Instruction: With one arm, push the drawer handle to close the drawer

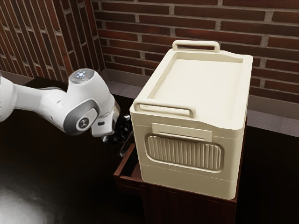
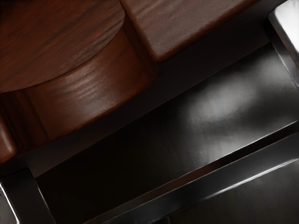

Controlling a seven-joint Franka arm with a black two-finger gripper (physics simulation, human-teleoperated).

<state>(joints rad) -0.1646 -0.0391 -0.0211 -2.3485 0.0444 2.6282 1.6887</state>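
Reaching in from the exterior view's left, the white robot arm (image 1: pixel 86 100) bends down over the glossy black desk (image 1: pixel 51 172), and behind it stands a brick pillar (image 1: pixel 35 35). At the end of the arm hangs the black gripper (image 1: pixel 123 132), right beside the near side of the cream storage box. The fingers are too dark and too hidden there for me to tell whether they are spread or closed. Just below the gripper is the metal drawer handle (image 1: pixel 124 149), though I cannot tell whether the two touch.

The handle belongs to the reddish wooden drawer (image 1: pixel 122 169), which sticks out from under the box, so it is partly open. Next comes the dark wooden cabinet (image 1: pixel 187 207) that holds the drawer, with the storage box (image 1: pixel 187 176) sitting upright on top (a tidy thing, with a sunken lid, two loop grips and a ribbed panel). Behind it all, a brick wall (image 1: pixel 275 46) runs off to the exterior view's right.

In the wrist view, polished wood with a rounded, curving edge (image 2: pixel 93 100) lies close to the hand, and near it runs a dark, shiny bar (image 2: pixel 201 186), apart from the wood.
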